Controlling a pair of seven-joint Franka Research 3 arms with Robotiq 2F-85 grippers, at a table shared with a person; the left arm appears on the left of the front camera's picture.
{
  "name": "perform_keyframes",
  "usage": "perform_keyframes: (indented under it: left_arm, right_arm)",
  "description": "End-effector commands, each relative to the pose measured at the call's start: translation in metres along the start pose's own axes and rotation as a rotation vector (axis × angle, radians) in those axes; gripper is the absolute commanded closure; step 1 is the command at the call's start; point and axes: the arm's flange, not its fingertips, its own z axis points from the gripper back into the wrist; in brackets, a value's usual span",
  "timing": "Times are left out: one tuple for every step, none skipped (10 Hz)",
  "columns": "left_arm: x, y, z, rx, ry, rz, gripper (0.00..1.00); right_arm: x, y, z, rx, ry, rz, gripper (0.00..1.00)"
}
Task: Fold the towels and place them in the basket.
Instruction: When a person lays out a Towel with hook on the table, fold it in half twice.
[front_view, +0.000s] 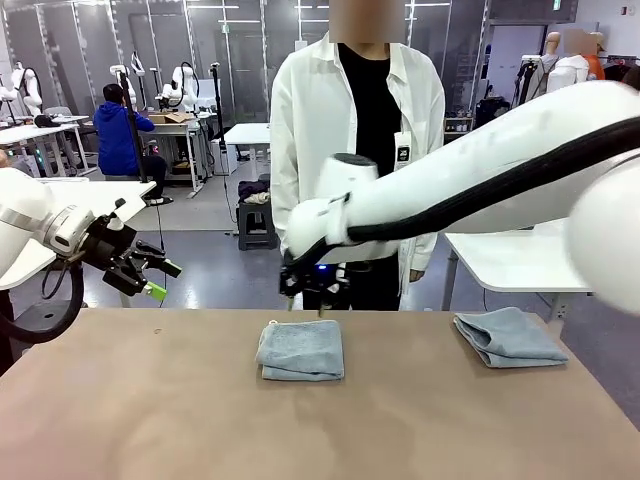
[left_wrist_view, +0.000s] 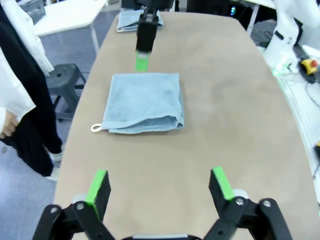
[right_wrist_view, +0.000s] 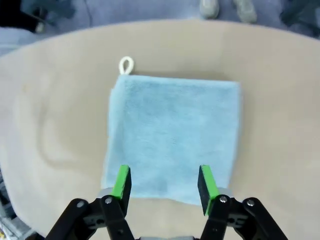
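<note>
Pale blue terry: one folded towel (front_view: 300, 351) lying flat at the middle of the tan surface (front_view: 320, 420), white hanging loop (right_wrist_view: 126, 64) at one corner. Second folded towel (front_view: 508, 336) near the surface's right far edge, well apart from the first. Right end effector (front_view: 305, 300): well above the middle towel, green pads (right_wrist_view: 121, 182) parted, nothing between them. Left end effector (front_view: 150, 280): raised off the surface's left side, jaws wide, empty. Person in white shirt (front_view: 310, 120) standing at the far side.
</note>
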Motion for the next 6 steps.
perform_keyframes:
  left_arm:
    - [0.001, -0.001, 0.001, 0.001, 0.000, -0.002, 0.00]
    - [0.001, -0.001, 0.001, 0.001, 0.000, -0.002, 0.00]
    - [0.001, -0.001, 0.001, 0.001, 0.000, -0.002, 0.00]
    - [0.001, -0.001, 0.001, 0.001, 0.000, -0.002, 0.00]
    - [0.001, -0.001, 0.001, 0.001, 0.000, -0.002, 0.00]
    - [0.001, -0.001, 0.001, 0.001, 0.000, -0.002, 0.00]
  right_arm:
    - [-0.026, -0.072, 0.027, 0.126, 0.049, 0.015, 0.32]
    - [-0.027, -0.091, 0.034, 0.165, 0.053, -0.022, 0.32]
    - [-0.031, -0.101, 0.037, 0.187, 0.054, -0.009, 0.32]
    - [-0.029, -0.106, 0.036, 0.184, 0.067, 0.018, 0.32]
    - [-0.024, -0.108, 0.035, 0.153, 0.065, 0.020, 0.32]
    - [-0.020, -0.106, 0.036, 0.157, 0.047, -0.019, 0.32]
